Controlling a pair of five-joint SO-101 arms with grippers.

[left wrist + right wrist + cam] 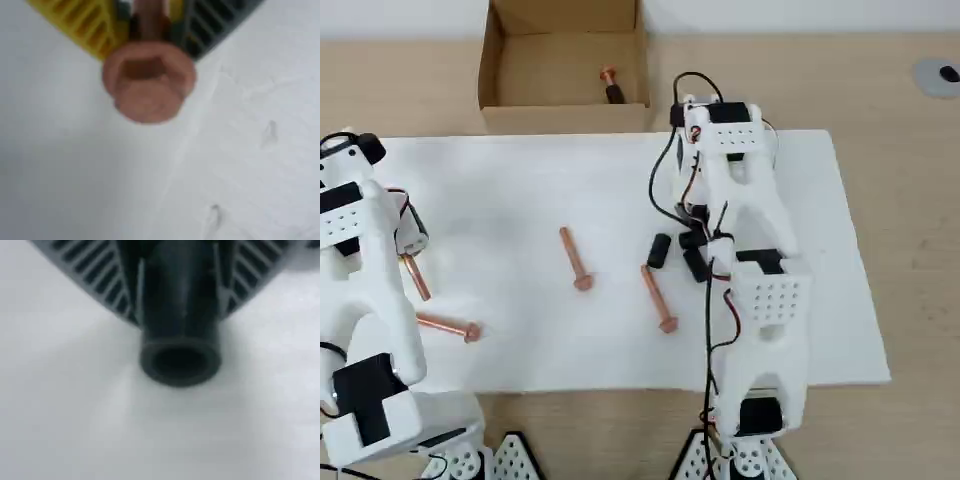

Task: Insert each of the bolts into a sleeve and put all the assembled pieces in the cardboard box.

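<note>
My left gripper [408, 262] at the left edge of the white mat [520, 200] is shut on a copper bolt [417, 279]. Its hex head [149, 82] pokes out between the yellow and dark fingers of that gripper [149, 27]. My right gripper [698, 252], mid-right on the mat, is shut on a black sleeve [180, 335] whose open end faces the camera just above the mat. Three loose sleeves lie beside it. Three more bolts lie on the mat [447, 327] [575, 258] [658, 297]. The cardboard box [490, 70] at the back holds one assembled piece [610, 85].
The mat's far edge runs just in front of the box. The right arm's body and cables [760, 300] stand over the mat's right part. Bare wooden table [900, 200] surrounds the mat, with a grey disc [937, 76] at the far right.
</note>
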